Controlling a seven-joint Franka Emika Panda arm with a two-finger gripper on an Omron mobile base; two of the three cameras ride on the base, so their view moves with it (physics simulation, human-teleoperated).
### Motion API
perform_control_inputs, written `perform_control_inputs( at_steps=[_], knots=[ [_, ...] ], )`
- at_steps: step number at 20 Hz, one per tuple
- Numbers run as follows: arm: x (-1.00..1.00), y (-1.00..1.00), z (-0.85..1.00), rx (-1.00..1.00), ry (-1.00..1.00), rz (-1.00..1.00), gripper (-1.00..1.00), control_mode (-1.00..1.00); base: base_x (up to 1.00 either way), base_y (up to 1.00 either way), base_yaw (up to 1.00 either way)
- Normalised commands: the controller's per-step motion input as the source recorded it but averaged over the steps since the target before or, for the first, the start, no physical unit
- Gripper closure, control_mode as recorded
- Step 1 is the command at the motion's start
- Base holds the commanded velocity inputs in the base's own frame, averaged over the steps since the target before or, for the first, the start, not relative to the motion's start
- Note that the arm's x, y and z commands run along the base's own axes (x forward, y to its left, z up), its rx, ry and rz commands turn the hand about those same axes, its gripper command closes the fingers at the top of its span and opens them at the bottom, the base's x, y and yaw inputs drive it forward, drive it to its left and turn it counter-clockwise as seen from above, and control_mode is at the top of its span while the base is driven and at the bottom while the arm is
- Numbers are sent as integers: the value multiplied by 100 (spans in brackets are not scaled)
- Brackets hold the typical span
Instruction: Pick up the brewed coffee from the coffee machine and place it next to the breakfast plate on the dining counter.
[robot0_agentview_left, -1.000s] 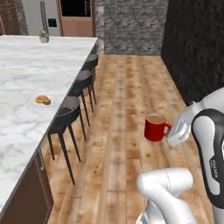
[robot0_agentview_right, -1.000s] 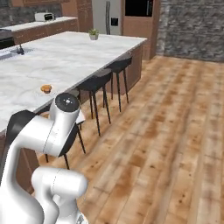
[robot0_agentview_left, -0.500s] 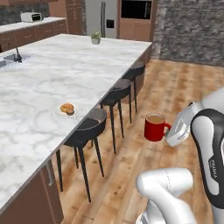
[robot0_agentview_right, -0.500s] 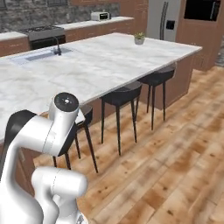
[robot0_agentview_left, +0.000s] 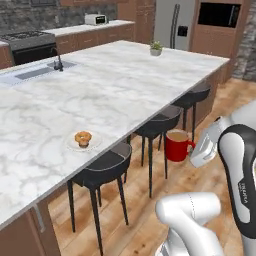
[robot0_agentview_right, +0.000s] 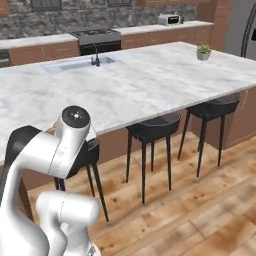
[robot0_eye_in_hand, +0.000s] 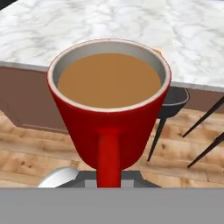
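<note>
Gripper (robot0_agentview_left: 192, 149) clamped tight on the handle of the brewed coffee (robot0_agentview_left: 176, 145), carried upright over the floor beside the stools, well short of the breakfast plate (robot0_agentview_left: 83, 142) on the dining counter (robot0_agentview_left: 120, 85). Filled near the brim: likely to slop on a jerk or tilt, or clip the counter edge.

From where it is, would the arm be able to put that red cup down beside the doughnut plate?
Probably yes. The gripper holds the red cup by its handle, above the stools, and the marble around the doughnut plate lies bare.
</note>
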Motion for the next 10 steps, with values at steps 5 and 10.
perform_control_inputs(
  at_steps=[5, 10],
  knots=[
    [0, 0, 0, 0, 0, 0, 100, 100, 100, -31, 51],
    [0, 0, 0, 0, 0, 0, 100, 100, 100, -9, 53]
  ],
)
